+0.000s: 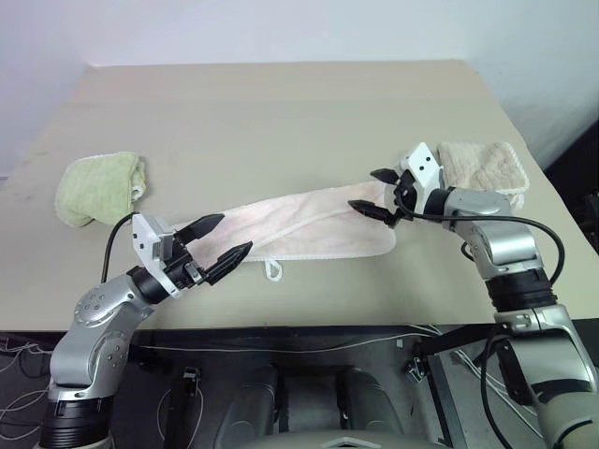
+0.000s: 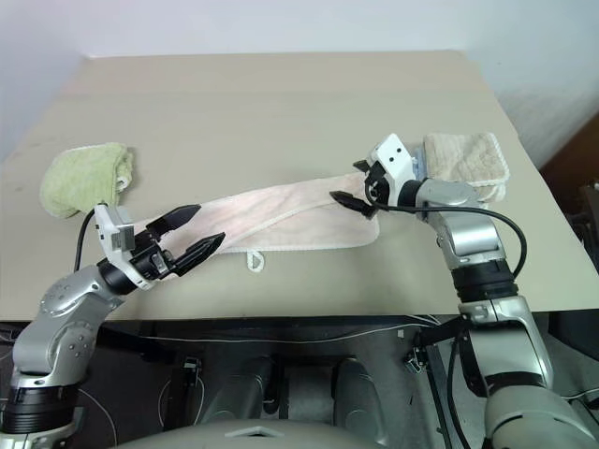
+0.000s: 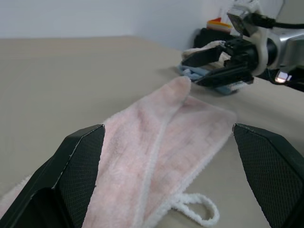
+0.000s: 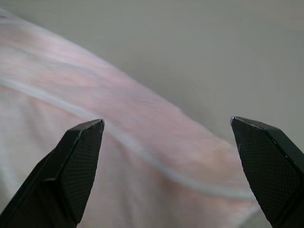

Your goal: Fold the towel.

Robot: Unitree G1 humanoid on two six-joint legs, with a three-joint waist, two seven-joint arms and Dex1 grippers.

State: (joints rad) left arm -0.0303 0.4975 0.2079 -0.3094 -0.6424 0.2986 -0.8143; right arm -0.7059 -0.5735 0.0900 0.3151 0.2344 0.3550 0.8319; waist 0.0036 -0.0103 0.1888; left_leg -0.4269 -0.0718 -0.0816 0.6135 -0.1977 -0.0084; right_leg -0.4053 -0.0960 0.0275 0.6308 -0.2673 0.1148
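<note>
A plain test room or lab: a bare beige rectangular table stands against blank pale walls, loose black and white cables trail across the dark floor beneath its front edge.

— What's on the table apart from the job?
— A green towel, crumpled, near its left edge.
— And at the right?
— A beige towel, folded, near the right edge. The two lie well apart.
</note>
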